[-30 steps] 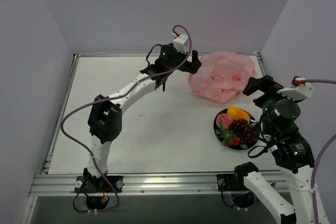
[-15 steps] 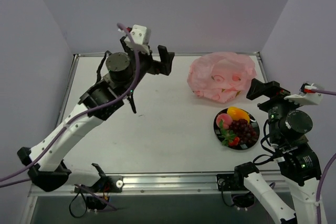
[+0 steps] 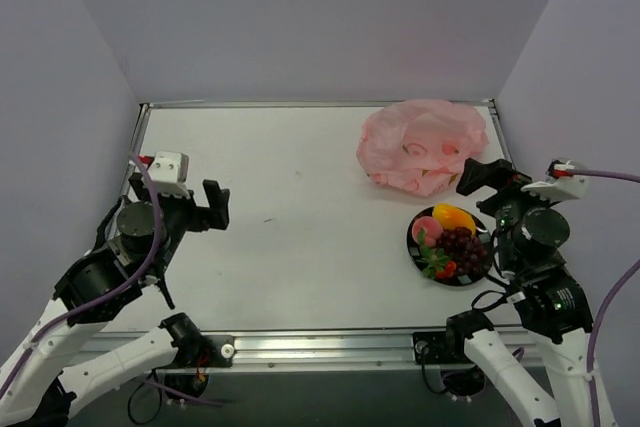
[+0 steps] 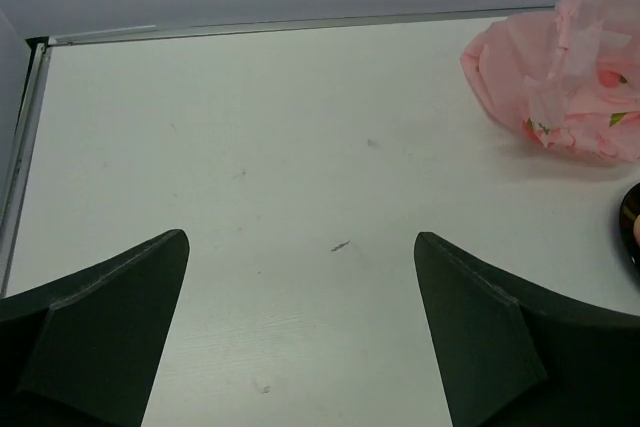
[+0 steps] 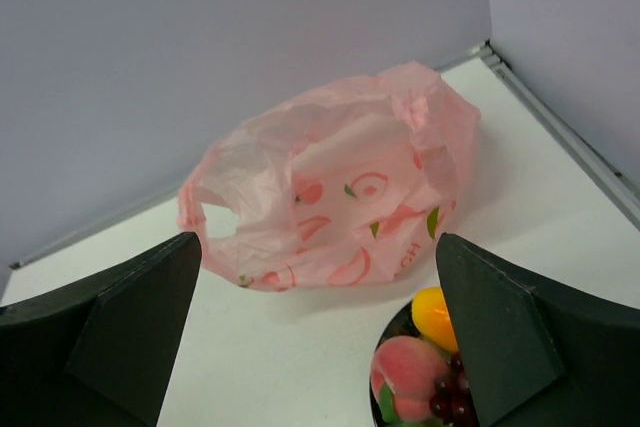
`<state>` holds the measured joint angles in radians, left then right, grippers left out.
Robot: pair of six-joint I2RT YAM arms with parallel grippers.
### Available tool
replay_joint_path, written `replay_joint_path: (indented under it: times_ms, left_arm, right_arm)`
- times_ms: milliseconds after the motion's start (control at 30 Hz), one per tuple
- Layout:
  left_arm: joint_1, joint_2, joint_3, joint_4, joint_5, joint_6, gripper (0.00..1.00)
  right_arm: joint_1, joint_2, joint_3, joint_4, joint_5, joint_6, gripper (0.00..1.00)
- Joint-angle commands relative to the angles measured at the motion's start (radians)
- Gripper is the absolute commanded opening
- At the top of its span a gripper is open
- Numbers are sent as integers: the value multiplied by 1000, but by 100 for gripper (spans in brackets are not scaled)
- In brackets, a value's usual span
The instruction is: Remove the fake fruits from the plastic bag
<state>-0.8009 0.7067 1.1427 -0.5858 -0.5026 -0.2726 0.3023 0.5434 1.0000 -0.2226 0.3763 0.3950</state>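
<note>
The pink plastic bag lies crumpled at the table's back right; it also shows in the left wrist view and the right wrist view. The fake fruits sit on the black-rimmed plate: a pink peach, a yellow-orange fruit, a purple grape bunch and a red strawberry. The peach and the yellow fruit show in the right wrist view. My left gripper is open and empty at the near left. My right gripper is open and empty above the plate's right side.
The table has a raised metal rim along its left, back and right edges, with grey walls behind. A metal rail runs along the front by the arm bases.
My left arm has swung back from beside the bag at the far centre to the near left, gripper open and empty. My right gripper has shifted slightly left. Bag and fruits have not moved.
</note>
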Motion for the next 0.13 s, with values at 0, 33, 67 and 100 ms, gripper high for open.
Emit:
replay_joint_path:
  times_ms: [0, 33, 67, 100]
  left_arm:
    - [2, -53, -26, -34, -21, 12, 94]
    - [2, -58, -32, -26, -2, 18, 94]
    - [2, -55, -32, -10, 10, 36, 94]
    - [2, -49, -15, -2, 27, 45, 94]
  right_arm:
    - [6, 30, -87, 60, -36, 36, 100]
    - [4, 38, -89, 71, -46, 44, 100]
    - [4, 43, -84, 94, -57, 48, 100]
    - [4, 59, -55, 103, -75, 45, 100]
